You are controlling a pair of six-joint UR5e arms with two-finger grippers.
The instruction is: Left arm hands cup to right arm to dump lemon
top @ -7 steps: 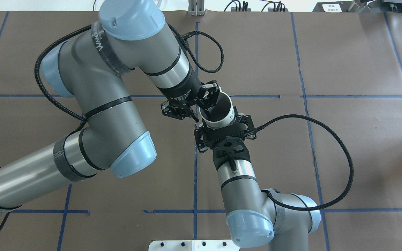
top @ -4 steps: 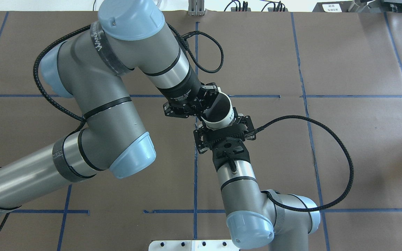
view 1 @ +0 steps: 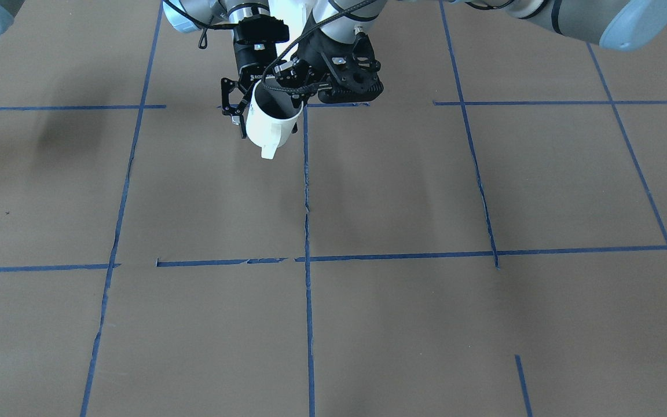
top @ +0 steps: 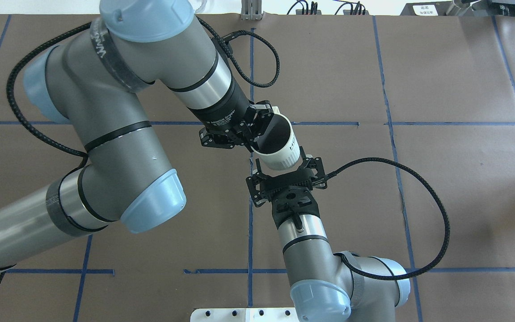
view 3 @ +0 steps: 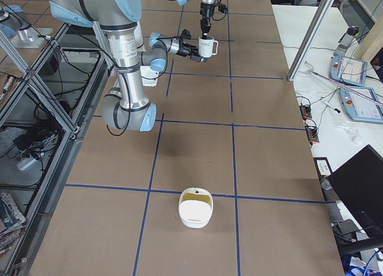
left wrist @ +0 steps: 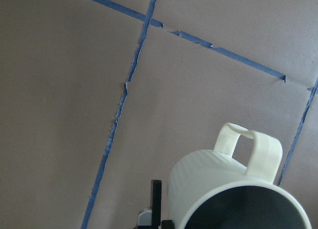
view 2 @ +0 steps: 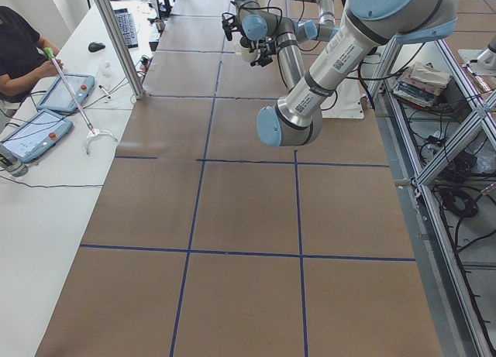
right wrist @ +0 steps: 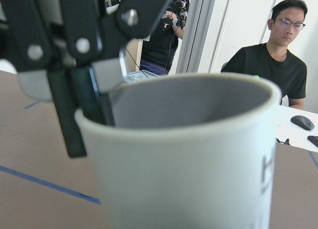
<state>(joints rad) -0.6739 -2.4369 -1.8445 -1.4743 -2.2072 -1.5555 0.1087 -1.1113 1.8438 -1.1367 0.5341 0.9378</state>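
The white cup point(top: 280, 154) hangs tilted above the table, with its handle point(view 1: 268, 152) pointing away from the robot. My left gripper point(top: 257, 132) is shut on the cup's rim, one finger inside and one outside point(left wrist: 156, 199). My right gripper point(top: 284, 171) is tilted just behind the cup's base. Its jaws stand wide apart and hold nothing. In the right wrist view the cup point(right wrist: 189, 164) fills the frame. The inside of the cup looks dark and the lemon does not show.
Brown paper with a blue tape grid point(top: 251, 214) covers the table. A white bowl point(view 3: 195, 207) sits far off towards the table's right end. Operators sit at a side desk point(view 2: 23, 55) with tablets. The right arm's cable point(top: 436, 210) loops out to the right.
My left gripper went from open at the rim to shut on it. It then carried the cup up, out of my right gripper, which drew back slightly.
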